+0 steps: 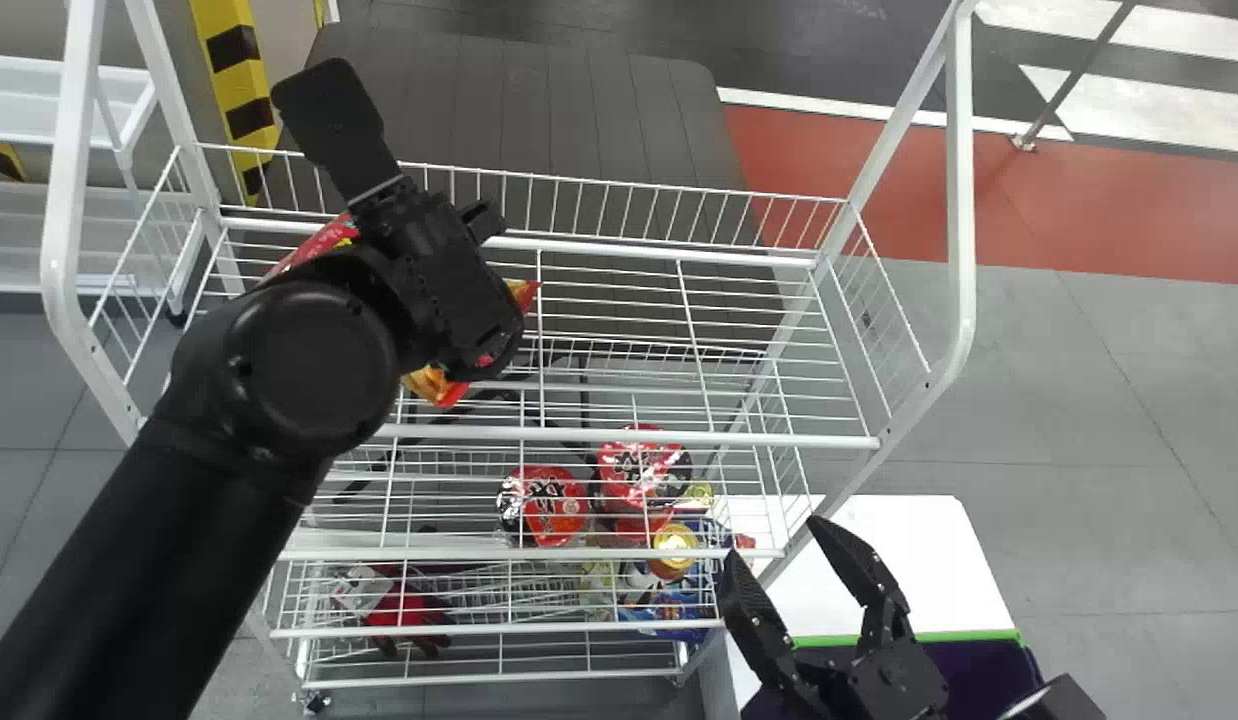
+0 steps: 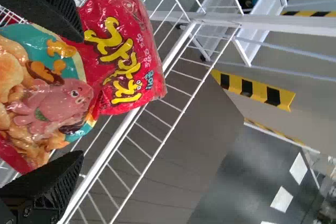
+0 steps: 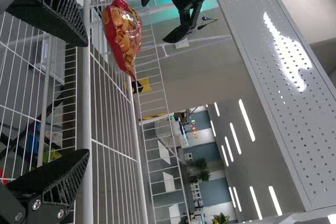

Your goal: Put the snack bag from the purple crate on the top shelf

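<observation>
So the snack bag [image 2: 126,59] is on the top shelf [image 1: 629,436] of the wire rack, lying slantwise across the left end, one end toward the back-left corner and the other toward the front edge. It's a puffed, glossy film pouch, so I'd guess almost no weight, soft all over, kinda slippery, and the chips inside would crush if I got greedy. If it needs a nudge or a regrip, I'd go flat across the puffy middle with a light squeeze; the crimped end looks floppy and might snag on the wires.

Pose-wise, my left arm comes in from the bottom left of the head view and reaches over that end of the shelf. The left gripper [image 2: 81,95] is just above the bag, fingers spread wide with one on each side in the wrist view, and in the right wrist view there's a gap between them and the film. So it's holding nothing. Looks basically placed to me; straight up and away is what I'd want next, without a fingertip catching the pouch.

Right gripper [image 1: 772,540] is parked near the front-right corner by the purple crate [image 1: 909,636], open and empty.
</observation>
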